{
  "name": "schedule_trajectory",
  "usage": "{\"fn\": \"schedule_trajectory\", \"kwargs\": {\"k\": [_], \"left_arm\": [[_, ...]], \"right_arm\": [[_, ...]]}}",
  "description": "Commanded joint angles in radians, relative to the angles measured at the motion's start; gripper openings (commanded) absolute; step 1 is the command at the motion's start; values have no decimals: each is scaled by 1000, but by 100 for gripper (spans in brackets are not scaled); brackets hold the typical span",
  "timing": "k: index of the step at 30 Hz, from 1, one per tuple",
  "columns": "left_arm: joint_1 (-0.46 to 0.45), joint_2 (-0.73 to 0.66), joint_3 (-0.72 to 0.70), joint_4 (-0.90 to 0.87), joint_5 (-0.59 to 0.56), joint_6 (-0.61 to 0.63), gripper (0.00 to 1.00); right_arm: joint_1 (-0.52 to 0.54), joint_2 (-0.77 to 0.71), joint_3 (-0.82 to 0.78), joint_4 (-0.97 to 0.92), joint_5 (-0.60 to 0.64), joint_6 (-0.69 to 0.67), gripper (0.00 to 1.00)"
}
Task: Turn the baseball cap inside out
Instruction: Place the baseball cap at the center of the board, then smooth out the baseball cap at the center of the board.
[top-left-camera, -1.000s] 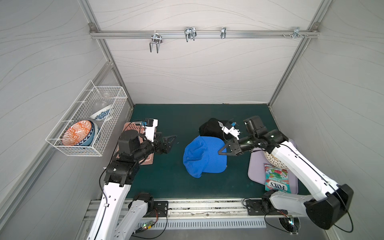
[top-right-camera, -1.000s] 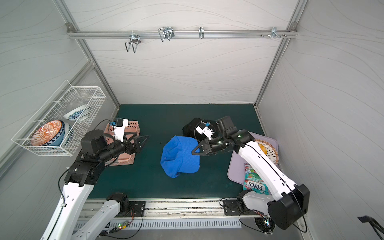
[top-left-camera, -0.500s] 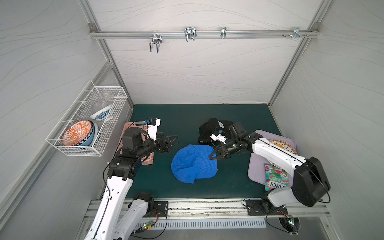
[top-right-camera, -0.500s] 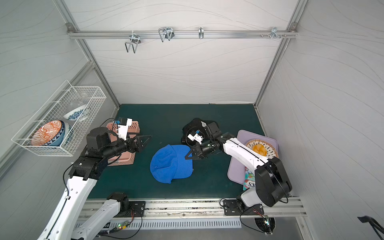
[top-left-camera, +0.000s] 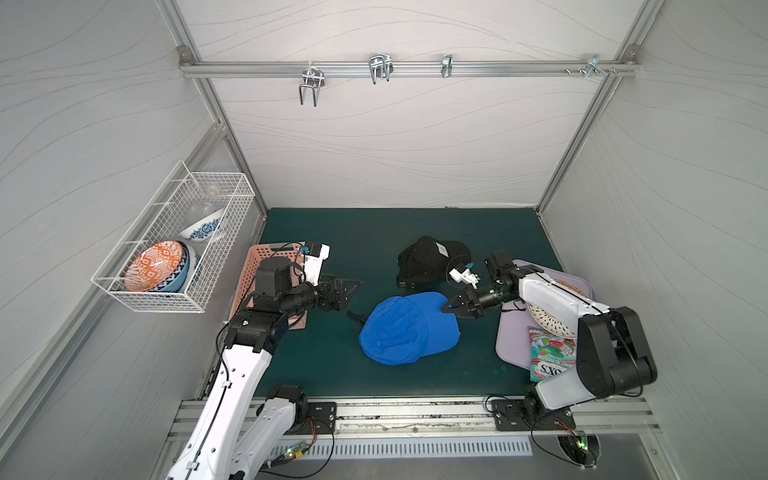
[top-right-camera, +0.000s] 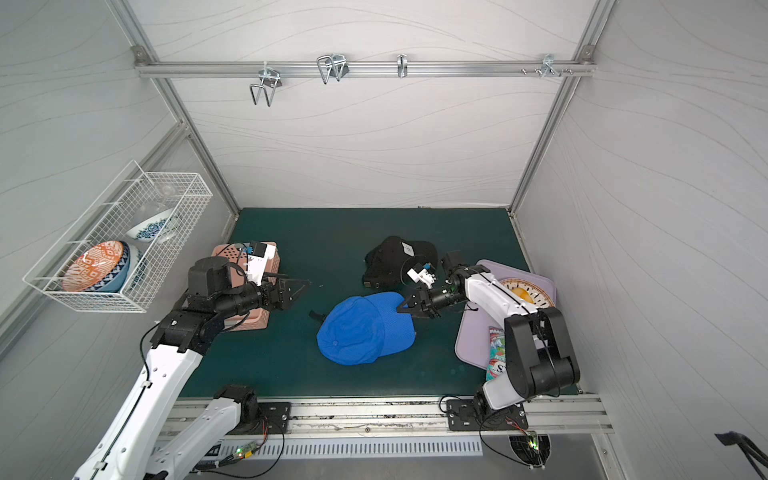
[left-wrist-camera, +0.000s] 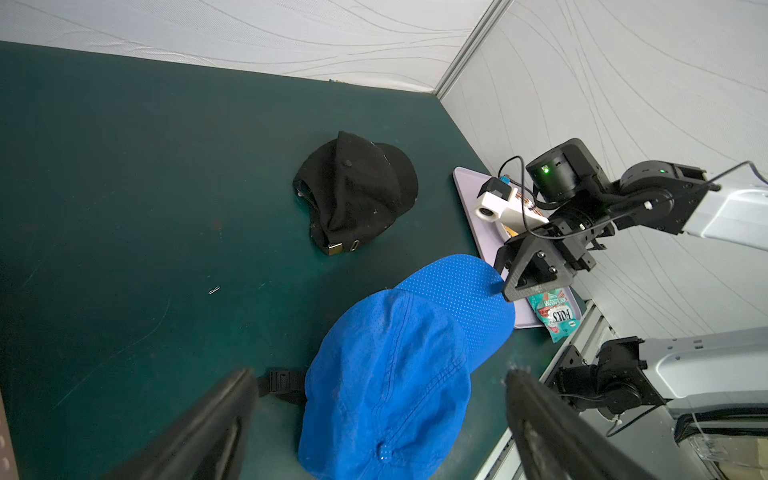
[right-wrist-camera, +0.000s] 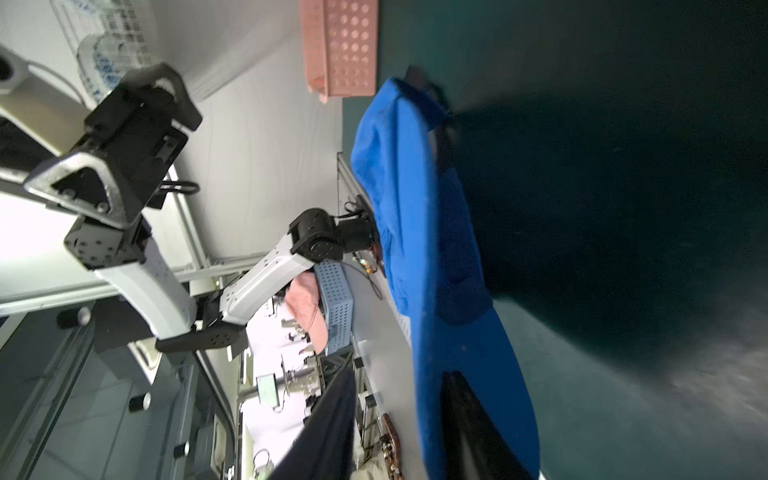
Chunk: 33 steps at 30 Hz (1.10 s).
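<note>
The left gripper (top-left-camera: 351, 291) hovers as before beside the pink basket (top-left-camera: 249, 270), near the left edge of the green surface (top-left-camera: 374, 232). Its jaws are spread wide and hold nothing.

The blue baseball cap (top-left-camera: 409, 330) has moved in the last second. It has been lowered and is now about over the middle of the surface, a little nearer to the front edge, in front of the black cap (top-left-camera: 428, 259).

The right gripper (top-left-camera: 451, 305), which was clamped on the brim (top-left-camera: 438, 320) a second ago, is now loosened. In the right wrist view the two fingers stand apart with the brim between them, so I judge the cap is just being let go, still above the surface.

For the task, this looks like only a repositioning. The cap is now between both arms, but the crown (top-left-camera: 388, 338) is dome-up with its outside showing, so the turning is not yet begun.

The long axis of the cap runs roughly left to right. The strap (top-left-camera: 355, 316) points to the left gripper, and the brim points to the right edge, toward the lilac tray (top-left-camera: 509, 345).
</note>
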Motion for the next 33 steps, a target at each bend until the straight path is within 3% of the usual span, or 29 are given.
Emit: {"fn": "schedule_trajectory", "kwargs": {"k": [1,8,13,16,21,26,29,33], "left_arm": [[-5,-2,-5,8,18,33,96],[-30,26,-92,-22,30,36,94],[-100,47,-162,-77,-10,12,93],[-129,71,-220,-67,0,-70,92],[-167,211,-211,-62,52,-94,92],[-199,324,-240,98,152,-174,94],[-232,375,-240,174,149,-193,93],[-267,477,-200,174,96,-153,85]], "right_arm": [[-66,30,-8,-80,167,-30,42],[-134,10,-16,-74,376,17,51],[-134,-93,-35,-63,436,40,67],[-128,-192,-67,-66,409,55,76],[-73,-278,-177,13,397,172,82],[-60,-254,-303,191,331,251,84],[-60,-214,-336,252,310,252,84],[-61,-159,-355,311,285,246,84]]}}
